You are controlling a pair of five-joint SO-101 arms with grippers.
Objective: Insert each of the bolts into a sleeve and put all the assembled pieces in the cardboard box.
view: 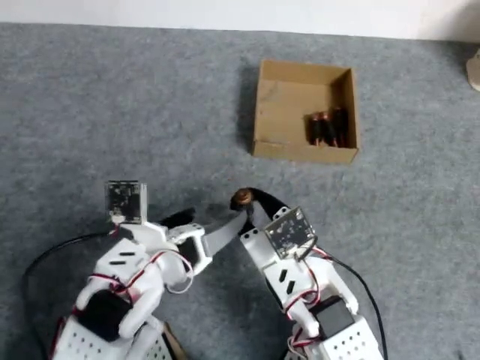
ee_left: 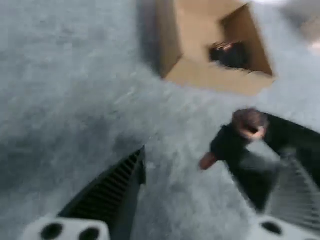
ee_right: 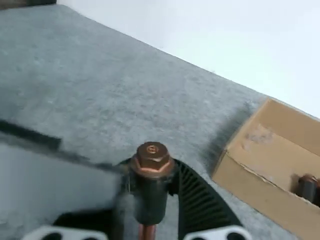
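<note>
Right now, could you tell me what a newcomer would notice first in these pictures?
The copper-headed sleeved bolt stands upright in the right arm's fingers, between the two arms. Next comes the cardboard box farther back, with dark finished pieces lying near one wall.

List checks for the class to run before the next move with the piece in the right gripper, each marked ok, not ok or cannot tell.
1. Bolt seated in sleeve: ok, head rests on the sleeve top.
2. Right gripper shut on sleeve: ok.
3. Left gripper clear of the sleeve: cannot tell; open, close beside it.
4. Cardboard box has free room: ok, assembled pieces lie at one side.
5. Sleeve above the box: not ok, held short of it.
</note>
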